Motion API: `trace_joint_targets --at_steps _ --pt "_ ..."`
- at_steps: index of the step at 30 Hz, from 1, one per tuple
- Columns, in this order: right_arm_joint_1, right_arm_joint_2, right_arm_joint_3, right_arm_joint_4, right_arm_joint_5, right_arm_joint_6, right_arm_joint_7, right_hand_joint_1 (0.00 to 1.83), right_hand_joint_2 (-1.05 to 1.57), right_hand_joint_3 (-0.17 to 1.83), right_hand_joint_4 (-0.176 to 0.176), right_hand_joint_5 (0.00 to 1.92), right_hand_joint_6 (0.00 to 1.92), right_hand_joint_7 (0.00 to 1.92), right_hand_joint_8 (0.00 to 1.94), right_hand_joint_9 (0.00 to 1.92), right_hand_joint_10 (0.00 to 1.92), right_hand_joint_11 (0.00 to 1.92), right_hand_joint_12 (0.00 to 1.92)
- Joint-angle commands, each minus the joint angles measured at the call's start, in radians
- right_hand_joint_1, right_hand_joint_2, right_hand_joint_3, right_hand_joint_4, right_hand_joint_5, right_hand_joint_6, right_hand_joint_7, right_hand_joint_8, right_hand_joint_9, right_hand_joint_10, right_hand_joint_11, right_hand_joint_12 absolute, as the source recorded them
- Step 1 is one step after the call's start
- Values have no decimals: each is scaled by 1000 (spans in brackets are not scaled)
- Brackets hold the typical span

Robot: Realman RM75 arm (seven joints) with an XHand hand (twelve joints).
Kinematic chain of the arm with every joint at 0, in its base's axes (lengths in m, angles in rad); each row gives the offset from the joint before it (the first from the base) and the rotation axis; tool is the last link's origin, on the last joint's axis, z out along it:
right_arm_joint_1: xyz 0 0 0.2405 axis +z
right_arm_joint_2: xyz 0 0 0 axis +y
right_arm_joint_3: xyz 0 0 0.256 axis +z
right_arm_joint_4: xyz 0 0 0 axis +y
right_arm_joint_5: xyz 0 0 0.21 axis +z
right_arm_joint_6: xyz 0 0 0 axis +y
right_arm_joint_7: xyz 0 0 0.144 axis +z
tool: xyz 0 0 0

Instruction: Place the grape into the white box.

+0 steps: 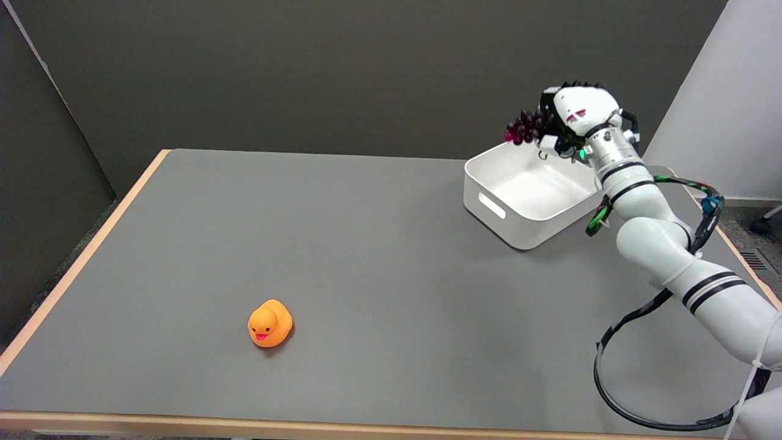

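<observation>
A dark purple bunch of grapes (pixel 524 127) hangs in the air, held by my right hand (pixel 565 119) at the upper right of the head view. The hand sits high above the far side of the white box (pixel 489 205), which stands on the table's far right. The box has cut-out handles, and its inside shows bare white. The grapes stick out to the left of the hand, over the box's back rim.
An orange rubber duck (pixel 269 324) sits on the grey table (pixel 366 275) near the front left. My right arm (pixel 666 244) runs along the table's right edge with a black cable loop (pixel 611 391) below it.
</observation>
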Motion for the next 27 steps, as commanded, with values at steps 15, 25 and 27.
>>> trace_joint_targets --at_steps 15,25,27 --pt "-63 45 -36 -25 270 131 250 419 455 819 10 -1 -1 -1 -1 -1 -1 -1 776" --pt "-192 71 -45 279 161 246 377 514 703 928 33 113 296 160 246 145 599 -1 977" --pt "-224 71 -44 339 137 251 377 561 753 914 29 161 363 209 271 183 613 -1 1059"
